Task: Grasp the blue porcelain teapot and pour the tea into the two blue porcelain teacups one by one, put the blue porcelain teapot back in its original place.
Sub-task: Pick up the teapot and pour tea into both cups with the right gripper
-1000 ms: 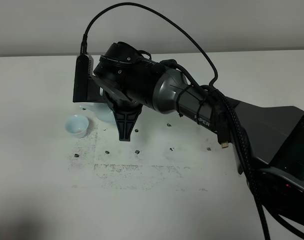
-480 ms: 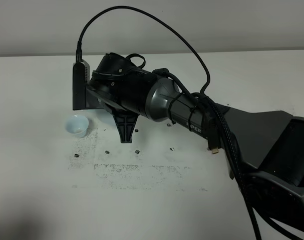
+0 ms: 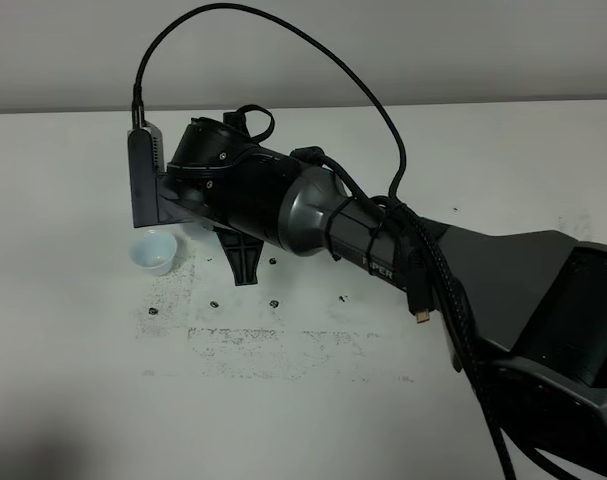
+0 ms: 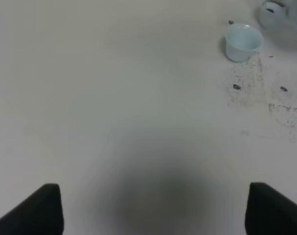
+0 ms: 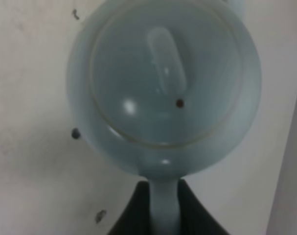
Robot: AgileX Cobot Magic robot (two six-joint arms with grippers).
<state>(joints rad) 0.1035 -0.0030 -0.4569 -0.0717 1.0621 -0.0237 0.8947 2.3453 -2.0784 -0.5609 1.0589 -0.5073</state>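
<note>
My right arm reaches across the middle to the left side of the white surface. The forearm is stretched out long, and the wrist is bent so that my right hand points down at the surface. That hand is clamped on the straight handle of the blue porcelain teapot, with my dark fingers pressed against it from either side.

My wrist camera looks straight down onto the top of the pot, whose round body fills most of that view. I cannot tell whether the pot rests on the surface or hangs just above it. From the high camera my wrist covers the pot almost wholly.

One teacup stands upright near my wrist, to its left in the high view and clear of my fingers.

My left hand hangs over bare surface well apart from the cups, its two fingers spread wide with nothing between them. Its camera shows that teacup and, just beyond it, the second teacup, near each other among dark specks on the surface.
</note>
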